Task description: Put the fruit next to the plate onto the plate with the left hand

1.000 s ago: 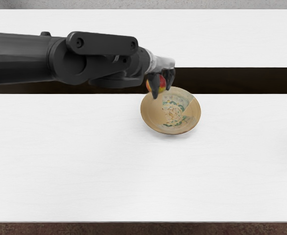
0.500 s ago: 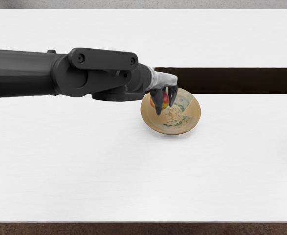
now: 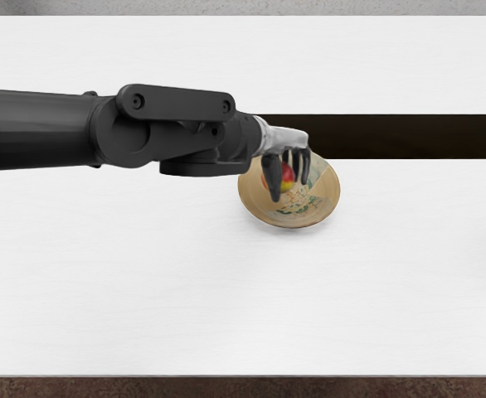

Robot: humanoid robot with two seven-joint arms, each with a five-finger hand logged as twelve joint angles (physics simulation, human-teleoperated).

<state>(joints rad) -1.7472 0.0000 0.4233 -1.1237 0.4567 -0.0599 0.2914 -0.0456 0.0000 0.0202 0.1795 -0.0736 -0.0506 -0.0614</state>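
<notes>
And there we had it: the left robot hand [image 3: 286, 162], reaching in from the left on its long dark arm, was right over the plate [image 3: 323, 196]. Its dark fingers [image 3: 273, 184] were curled down around the fruit [image 3: 287, 175], a small red and yellow piece showing between them. So the hand was closed on the fruit, not spread.

Where was the fruit? Inside the plate's outline, over its near-left part and by the patterned centre, no longer at its far edge. We could not tell from this angle whether it was touching the plate or hanging just above it.

By our reckoning, most of the job was behind us: the pick-up looked done and the fruit was where it needed to be. What was left, as we judged it, was the finish: settle the fruit onto the plate if it was not down yet, open the fingers, and draw the hand clear without nudging the fruit or the plate. Until the fingers let go, we could not call it placed. The right arm was nowhere in our view.
</notes>
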